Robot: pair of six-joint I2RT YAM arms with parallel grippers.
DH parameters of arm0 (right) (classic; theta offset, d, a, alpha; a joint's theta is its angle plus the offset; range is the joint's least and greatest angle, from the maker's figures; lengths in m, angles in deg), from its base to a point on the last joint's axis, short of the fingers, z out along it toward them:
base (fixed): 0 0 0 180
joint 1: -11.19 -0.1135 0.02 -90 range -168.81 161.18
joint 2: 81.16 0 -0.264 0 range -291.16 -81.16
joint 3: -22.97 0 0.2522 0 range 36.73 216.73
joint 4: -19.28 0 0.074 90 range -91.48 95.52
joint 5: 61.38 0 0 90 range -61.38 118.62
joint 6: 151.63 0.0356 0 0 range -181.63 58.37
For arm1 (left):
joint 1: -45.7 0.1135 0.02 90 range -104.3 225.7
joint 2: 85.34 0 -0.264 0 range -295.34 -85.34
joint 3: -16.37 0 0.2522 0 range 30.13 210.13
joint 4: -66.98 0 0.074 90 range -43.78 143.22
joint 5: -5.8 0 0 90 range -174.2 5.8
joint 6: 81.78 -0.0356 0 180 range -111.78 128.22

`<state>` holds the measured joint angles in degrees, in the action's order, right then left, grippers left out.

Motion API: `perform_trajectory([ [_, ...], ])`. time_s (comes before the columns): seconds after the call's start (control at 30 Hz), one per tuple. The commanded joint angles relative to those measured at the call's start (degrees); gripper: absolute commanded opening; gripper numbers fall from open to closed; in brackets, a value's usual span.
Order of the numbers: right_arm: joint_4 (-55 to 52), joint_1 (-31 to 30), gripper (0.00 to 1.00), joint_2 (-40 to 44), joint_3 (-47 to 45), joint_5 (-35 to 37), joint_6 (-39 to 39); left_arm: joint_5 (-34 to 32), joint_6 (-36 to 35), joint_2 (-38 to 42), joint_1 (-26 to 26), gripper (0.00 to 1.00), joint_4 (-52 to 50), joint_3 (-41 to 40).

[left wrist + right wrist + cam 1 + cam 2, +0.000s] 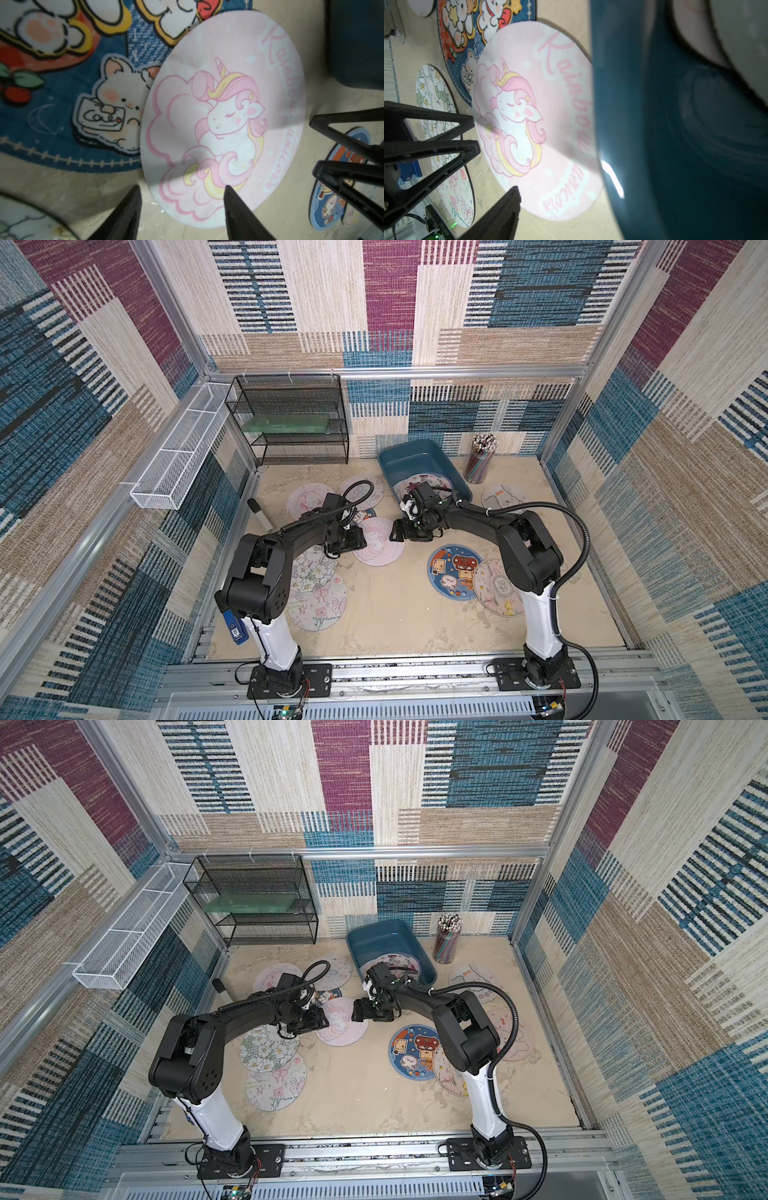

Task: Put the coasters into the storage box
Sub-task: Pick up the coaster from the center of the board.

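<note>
Storage box (685,145), close beside right jaws, blurred and frame-cropped; ahead of left jaws, unicorn coaster (224,116) covers part of dark blue coaster (52,128), itself cropped.

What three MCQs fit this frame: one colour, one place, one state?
1. What colour is the storage box?
A white; B teal-blue; C red.
2. Where does the pink unicorn coaster lie?
A flat on the table between the left gripper and the right gripper; B in the storage box; C held up by the right gripper.
3. How is the left gripper?
A shut on a coaster; B out of view; C open, holding nothing.

B: its walls show teal-blue in both top views.
A: both top views show it on the table with a gripper at either side.
C: the left wrist view shows its fingers apart with nothing between them.
</note>
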<state>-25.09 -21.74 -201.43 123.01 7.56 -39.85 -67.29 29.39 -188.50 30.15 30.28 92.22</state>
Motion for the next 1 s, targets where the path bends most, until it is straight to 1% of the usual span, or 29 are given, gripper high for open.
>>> perform_trajectory([
  [0.0,-3.24,-0.17,0.83,-1.18,0.03,0.2,-0.6,0.19,0.66,-1.0,-0.33,0.61,-0.7,-0.25],
  [0.43,-5.1,-0.92,0.82,-3.55,1.6,-1.87,-1.29,0.54,0.88,-1.0,-1.06,0.59,-0.35,-0.65],
  [0.73,-4.92,-1.0,0.82,-3.83,1.44,-2.89,-1.27,0.85,1.32,-0.22,-1.14,0.55,0.08,-1.04],
  [0.83,-4.83,-1.09,0.82,-3.91,1.37,-3.12,-1.21,0.91,1.72,0.31,-1.2,0.53,0.52,-1.25],
  [0.97,-4.81,-1.11,0.82,-3.7,1.08,-3.22,-1.11,1.11,2.21,0.8,-1.39,0.45,0.72,-1.01],
])
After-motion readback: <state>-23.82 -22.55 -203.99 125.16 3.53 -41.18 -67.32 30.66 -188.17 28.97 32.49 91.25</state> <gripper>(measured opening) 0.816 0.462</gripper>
